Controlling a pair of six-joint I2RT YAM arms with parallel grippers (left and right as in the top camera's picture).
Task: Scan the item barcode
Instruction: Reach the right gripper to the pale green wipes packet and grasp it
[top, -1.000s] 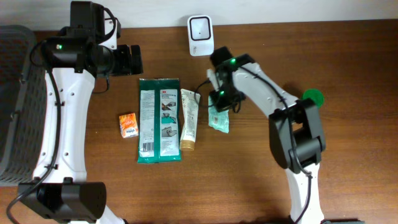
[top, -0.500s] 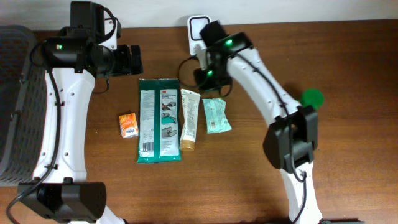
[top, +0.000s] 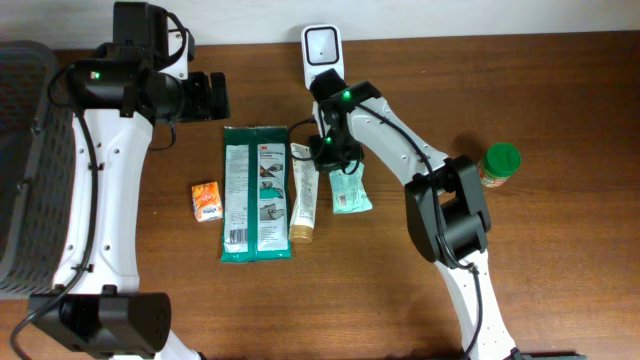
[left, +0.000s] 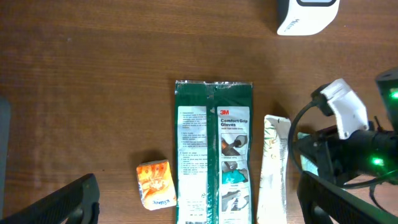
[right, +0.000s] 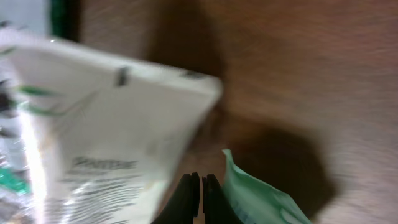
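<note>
A white barcode scanner (top: 322, 55) (left: 308, 15) stands at the table's back edge. In front of it lie a green glove pack (top: 256, 193) (left: 214, 155), a white tube (top: 304, 192) (right: 106, 137) and a small teal packet (top: 349, 190) (right: 261, 199). My right gripper (top: 322, 152) (right: 200, 186) is low over the gap between the tube's top and the packet, shut with nothing in it. Hovering high at the back left, my left gripper (top: 205, 95) (left: 199, 208) is wide open and empty.
A small orange box (top: 206, 200) (left: 155, 183) lies left of the glove pack. A green-lidded jar (top: 500, 165) stands at the right. A dark mesh basket (top: 25, 170) fills the left edge.
The right arm left the teal packet, swung up toward the scanner, then came back down between tube and packet. The packet shifted slightly. The left arm stayed still.
</note>
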